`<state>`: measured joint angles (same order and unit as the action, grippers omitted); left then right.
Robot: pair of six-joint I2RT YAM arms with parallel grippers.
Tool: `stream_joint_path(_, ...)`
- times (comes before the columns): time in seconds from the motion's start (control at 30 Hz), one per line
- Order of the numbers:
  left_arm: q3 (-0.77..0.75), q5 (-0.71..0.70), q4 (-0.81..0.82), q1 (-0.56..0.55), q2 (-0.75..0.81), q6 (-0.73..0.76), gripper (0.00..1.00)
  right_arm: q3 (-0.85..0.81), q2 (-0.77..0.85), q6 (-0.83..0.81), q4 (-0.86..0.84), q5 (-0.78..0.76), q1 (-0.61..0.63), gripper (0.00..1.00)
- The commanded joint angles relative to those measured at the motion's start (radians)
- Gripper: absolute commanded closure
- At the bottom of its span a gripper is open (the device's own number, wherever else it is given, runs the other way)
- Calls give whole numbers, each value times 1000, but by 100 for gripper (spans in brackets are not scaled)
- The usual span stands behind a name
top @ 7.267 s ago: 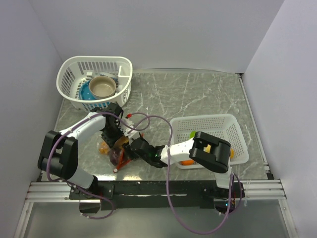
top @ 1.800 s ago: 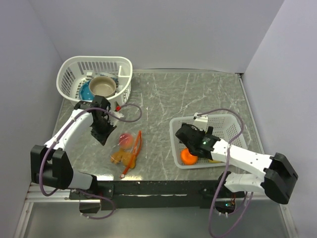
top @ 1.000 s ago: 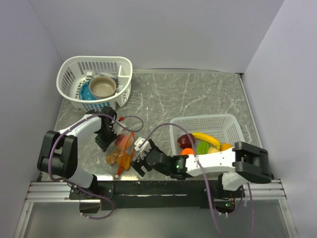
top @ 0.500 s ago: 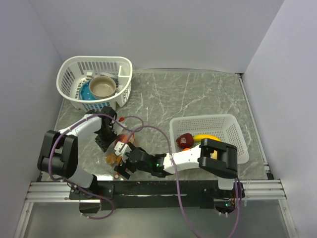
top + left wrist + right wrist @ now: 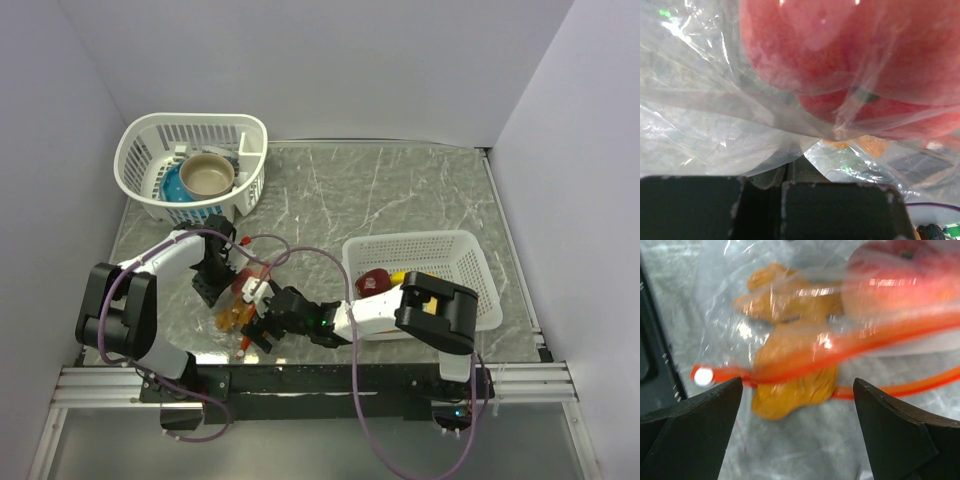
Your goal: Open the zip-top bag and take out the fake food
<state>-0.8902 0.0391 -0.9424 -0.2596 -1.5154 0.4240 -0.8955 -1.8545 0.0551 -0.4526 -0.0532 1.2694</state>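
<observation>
The zip-top bag (image 5: pixel 238 305) lies on the marble table near the front left, its orange-red zip strip (image 5: pixel 262 275) along its right edge. Fake food is inside it: a peach-red fruit (image 5: pixel 243 286) and orange-tan pieces (image 5: pixel 229 317). My left gripper (image 5: pixel 213 282) is shut on the bag's clear plastic (image 5: pixel 715 125), with the peach-red fruit (image 5: pixel 840 45) just ahead. My right gripper (image 5: pixel 254 324) is open over the zip strip (image 5: pixel 850 350), its fingers either side of an orange-tan piece (image 5: pixel 795 385). A dark red fruit (image 5: pixel 372 282) and a yellow banana (image 5: pixel 396 275) lie in the right basket.
A rectangular white mesh basket (image 5: pixel 470 250) stands at the right. A round white mesh basket (image 5: pixel 135 150) at the back left holds a tan bowl (image 5: pixel 207 175) and a blue dish (image 5: pixel 174 187). White walls enclose the table.
My right arm has swung from the right basket across to the bag, leaving fruit in that basket. The left gripper came in to the bag's left edge and has held still since.
</observation>
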Motion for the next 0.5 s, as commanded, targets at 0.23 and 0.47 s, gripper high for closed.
stream_joint_path(0.23, -21, -1, -7, -6, 12, 13, 99, 33, 78, -32, -26, -33, 11, 1)
stream_joint_path(0.47, -27, -4, -18, -6, 30, 18, 99, -49, -5, -74, -8, -40, -1, 1)
